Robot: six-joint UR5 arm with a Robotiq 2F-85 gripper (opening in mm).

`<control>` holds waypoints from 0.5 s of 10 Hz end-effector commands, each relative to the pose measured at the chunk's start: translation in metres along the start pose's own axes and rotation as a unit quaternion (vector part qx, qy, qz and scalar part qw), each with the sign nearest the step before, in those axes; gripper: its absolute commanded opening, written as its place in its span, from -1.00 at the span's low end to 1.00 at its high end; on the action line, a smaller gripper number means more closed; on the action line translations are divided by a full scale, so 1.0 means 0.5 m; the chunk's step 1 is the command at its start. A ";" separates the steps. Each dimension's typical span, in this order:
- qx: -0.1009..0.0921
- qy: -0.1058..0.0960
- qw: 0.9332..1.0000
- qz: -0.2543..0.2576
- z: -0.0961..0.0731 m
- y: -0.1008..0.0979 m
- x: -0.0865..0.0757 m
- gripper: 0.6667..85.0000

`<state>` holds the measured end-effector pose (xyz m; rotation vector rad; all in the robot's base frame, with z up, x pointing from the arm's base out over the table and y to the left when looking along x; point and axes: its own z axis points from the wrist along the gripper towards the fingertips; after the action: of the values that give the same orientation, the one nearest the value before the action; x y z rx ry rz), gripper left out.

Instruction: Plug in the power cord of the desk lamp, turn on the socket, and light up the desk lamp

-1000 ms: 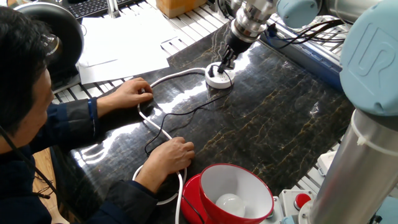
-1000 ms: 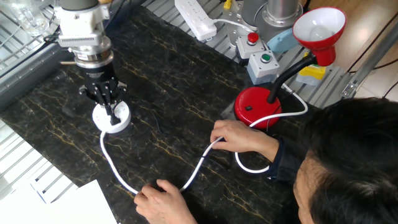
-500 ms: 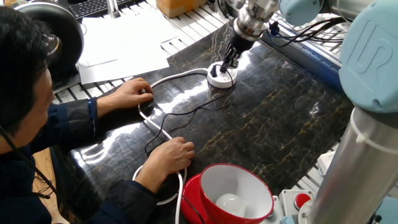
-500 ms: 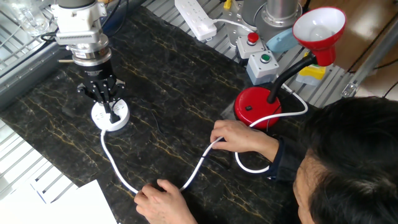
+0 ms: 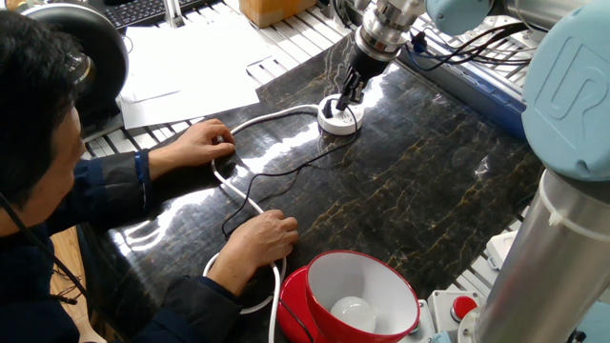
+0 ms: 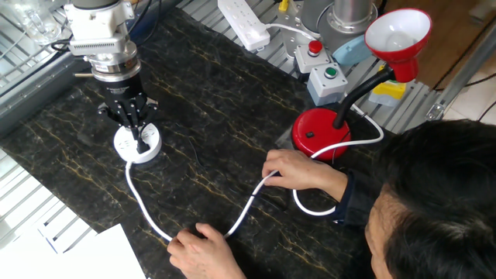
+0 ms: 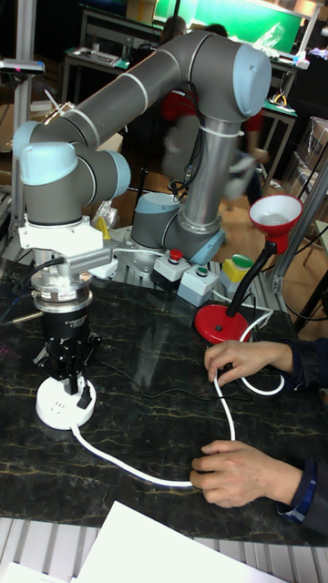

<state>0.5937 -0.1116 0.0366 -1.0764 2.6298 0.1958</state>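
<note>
The round white socket (image 5: 338,118) (image 6: 137,145) (image 7: 64,407) lies on the dark marble table, and its thick white cable curves away to a person's hands. My gripper (image 5: 349,94) (image 6: 136,132) (image 7: 71,383) points down at a slight tilt onto the socket's top, shut on the small black plug (image 7: 84,395) of the power cord. The thin black cord (image 5: 286,170) trails across the table toward the red desk lamp (image 6: 322,133) (image 7: 223,323). The lamp's shade (image 5: 360,295) (image 6: 397,35) shows a white inside with an unlit bulb.
A person's two hands (image 6: 298,172) (image 6: 203,244) press the white cable down on the table. A long white power strip (image 6: 244,22) and a box with red and green buttons (image 6: 322,68) sit at the table's far edge. Paper sheets (image 5: 186,62) lie beside the table.
The gripper and the socket under it have shifted slightly across the table together. The person's hands and the lamp stayed put.
</note>
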 end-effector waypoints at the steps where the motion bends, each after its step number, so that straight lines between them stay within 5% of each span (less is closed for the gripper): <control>1: 0.000 -0.007 1.000 0.002 0.003 -0.004 -0.005 -0.99; 5: 0.004 -0.012 1.000 -0.002 0.020 -0.012 -0.006 -0.99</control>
<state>0.5978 -0.1118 0.0300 -1.0831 2.6168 0.1926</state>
